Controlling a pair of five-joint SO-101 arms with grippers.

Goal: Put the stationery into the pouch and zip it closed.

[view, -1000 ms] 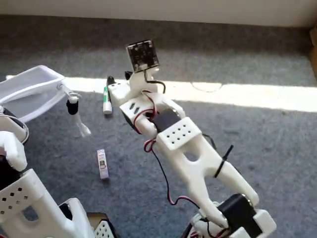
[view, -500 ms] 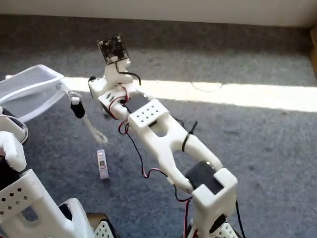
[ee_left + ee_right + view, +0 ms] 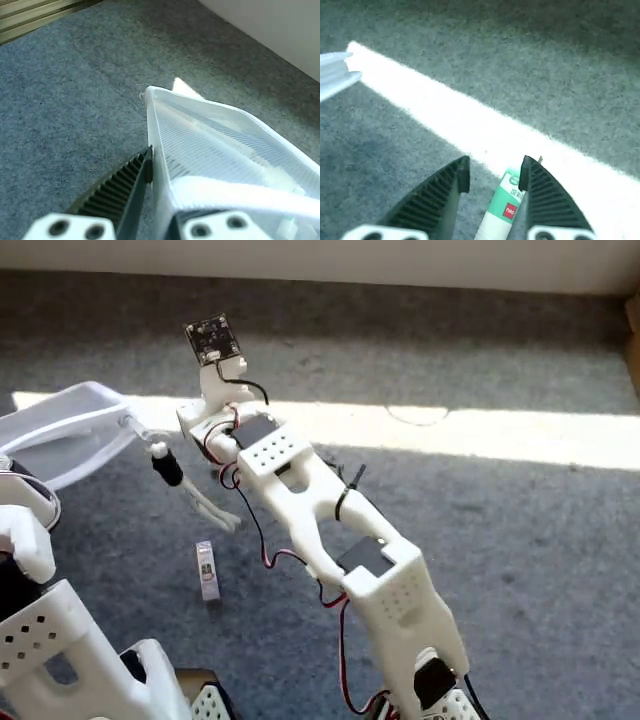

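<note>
Straddled marker (image 3: 502,210) with right end effector (image 3: 494,169) spread, left end effector (image 3: 160,172) pinching pouch (image 3: 215,145); closing on marker seemed next.

Open white mesh pouch (image 3: 62,432) with black-toggled white cord strap; small lilac box (image 3: 207,570), green-white marker (image 3: 501,212) lying on carpet (image 3: 500,540)

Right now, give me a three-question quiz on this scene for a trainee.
1. True or false: the green-and-white pen already lies inside the mesh pouch.
2. What does the left gripper grip? A the pouch's edge; B the pen; C nothing.
3. Fill in: the pen lies on the carpet between the open fingers of the ___ gripper.
Key: 1 false; 2 A; 3 right gripper.
</note>
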